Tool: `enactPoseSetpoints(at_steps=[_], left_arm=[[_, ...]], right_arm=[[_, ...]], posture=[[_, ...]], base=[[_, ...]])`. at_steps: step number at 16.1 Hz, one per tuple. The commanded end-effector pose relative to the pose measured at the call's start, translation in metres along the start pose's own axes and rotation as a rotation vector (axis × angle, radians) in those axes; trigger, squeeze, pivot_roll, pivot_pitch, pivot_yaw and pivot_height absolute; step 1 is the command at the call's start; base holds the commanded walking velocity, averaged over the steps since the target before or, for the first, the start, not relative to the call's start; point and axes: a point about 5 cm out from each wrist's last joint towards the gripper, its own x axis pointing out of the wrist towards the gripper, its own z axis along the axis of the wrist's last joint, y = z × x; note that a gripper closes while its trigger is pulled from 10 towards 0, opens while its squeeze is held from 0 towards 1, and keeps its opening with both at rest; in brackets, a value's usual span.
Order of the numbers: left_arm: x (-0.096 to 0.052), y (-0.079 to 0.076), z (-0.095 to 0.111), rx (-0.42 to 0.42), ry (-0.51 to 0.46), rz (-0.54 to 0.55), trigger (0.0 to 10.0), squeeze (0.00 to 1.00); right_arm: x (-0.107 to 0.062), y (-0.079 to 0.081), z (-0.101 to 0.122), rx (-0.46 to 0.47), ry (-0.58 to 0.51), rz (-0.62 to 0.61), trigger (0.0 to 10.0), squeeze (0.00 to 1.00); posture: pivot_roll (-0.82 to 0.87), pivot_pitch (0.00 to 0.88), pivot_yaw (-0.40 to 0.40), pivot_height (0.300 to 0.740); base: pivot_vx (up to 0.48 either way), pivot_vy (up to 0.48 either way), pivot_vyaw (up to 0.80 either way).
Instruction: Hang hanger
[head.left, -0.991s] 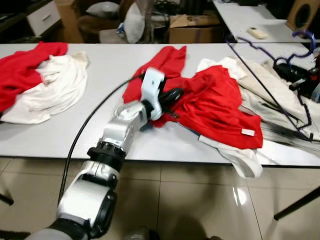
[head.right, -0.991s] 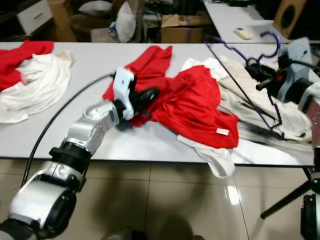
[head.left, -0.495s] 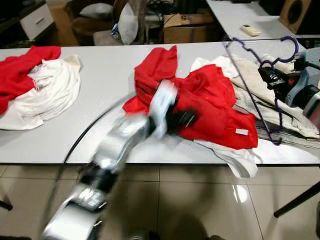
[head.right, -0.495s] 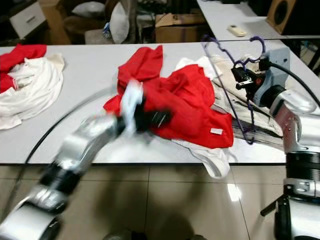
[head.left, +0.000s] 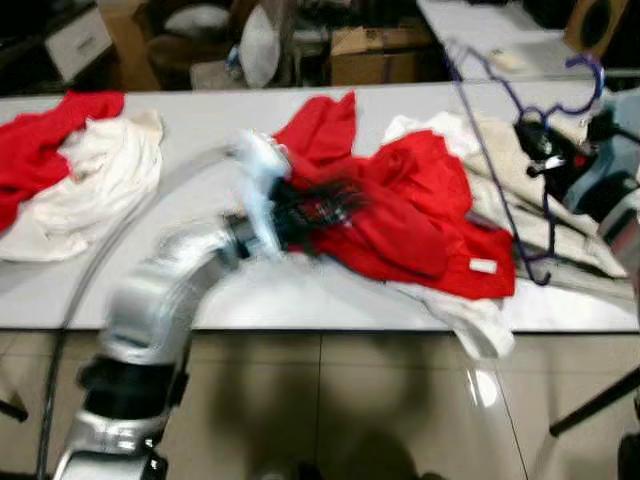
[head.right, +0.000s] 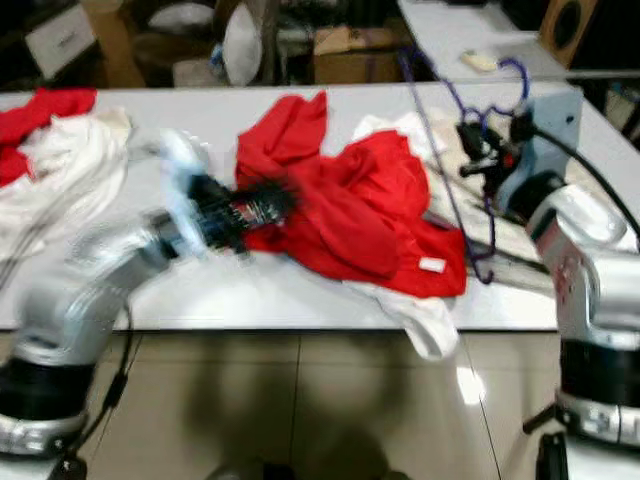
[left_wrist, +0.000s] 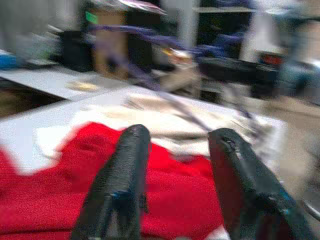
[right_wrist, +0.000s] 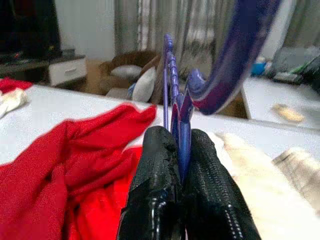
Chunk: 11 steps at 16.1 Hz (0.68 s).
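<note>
- Purple plastic clothes hanger (head.right: 462, 150) — held up above the right end of the long white table (head.right: 300, 285), tilted, its hook (head.right: 517, 72) at the top near the gripper and its long thin bars slanting down over the pale clothes.
- Right gripper (right_wrist: 179, 150) — its two black fingers (right_wrist: 155, 170) are pressed together on the hanger's neck, just below the curved hook; in the right wrist view the purple plastic rises straight up out of the closed fingers.
- Cream-coloured garments (head.left: 520, 200) lie spread on the table under and beside the hanger, at the right end.
- Crumpled red cloth garment (head.right: 345, 200) sits in the middle of the table, a small white label (head.right: 432, 265) at its near right corner and a white piece (head.right: 420, 315) drooping over the table's front edge below it.
- Left gripper (left_wrist: 175, 165) — reaches in from the left, blurred, to the left edge of the red garment; its fingers (left_wrist: 125, 185) stand apart with a clear gap between them, hovering low over the red cloth and holding nothing.
- Second heap of red and white clothes (head.left: 70, 170) lies at the table's far left, well apart from the hanger.
- Behind the table: a cardboard box (head.left: 375, 50), a chair with a pale cushion (head.left: 258, 40) and a second white table (head.right: 470, 40).
- Glossy tiled floor (head.left: 380, 400) in front.
</note>
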Motion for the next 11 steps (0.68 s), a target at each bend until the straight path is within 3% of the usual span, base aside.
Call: enactPoseSetpoints(at_steps=[1,3,4,8,11], left_arm=[[-0.021,0.015,-0.002,0.018,-0.005,0.215,10.0,0.02],[-0.045,0.027,-0.012,0.067,0.022,0.470,10.0,0.00],[-0.051,0.027,-0.020,0.108,0.070,0.518,10.0,0.00],[-0.062,0.018,-0.044,0.133,0.131,0.637,10.0,0.00],[-0.053,0.017,-0.052,0.141,0.145,0.663,10.0,0.00]], right_arm=[[-0.008,0.012,0.015,-0.037,-0.088,-0.063,10.0,0.00],[-0.021,0.035,0.011,0.023,-0.118,-0.058,10.0,0.00],[-0.025,0.042,0.008,0.060,-0.116,-0.044,10.0,0.00],[-0.035,0.070,-0.009,0.136,-0.094,-0.058,10.0,0.00],[-0.031,0.083,-0.014,0.184,-0.092,-0.057,10.0,0.00]], posture=[[-0.09,0.000,0.103,0.740],[-0.09,0.000,0.117,0.740],[-0.10,0.000,0.118,0.740],[-0.11,0.000,0.123,0.740],[-0.12,0.000,0.132,0.740]], base=[[0.000,0.000,0.00],[0.000,0.000,0.00],[0.000,0.262,0.00],[0.000,0.297,0.00],[0.000,0.260,0.00]])
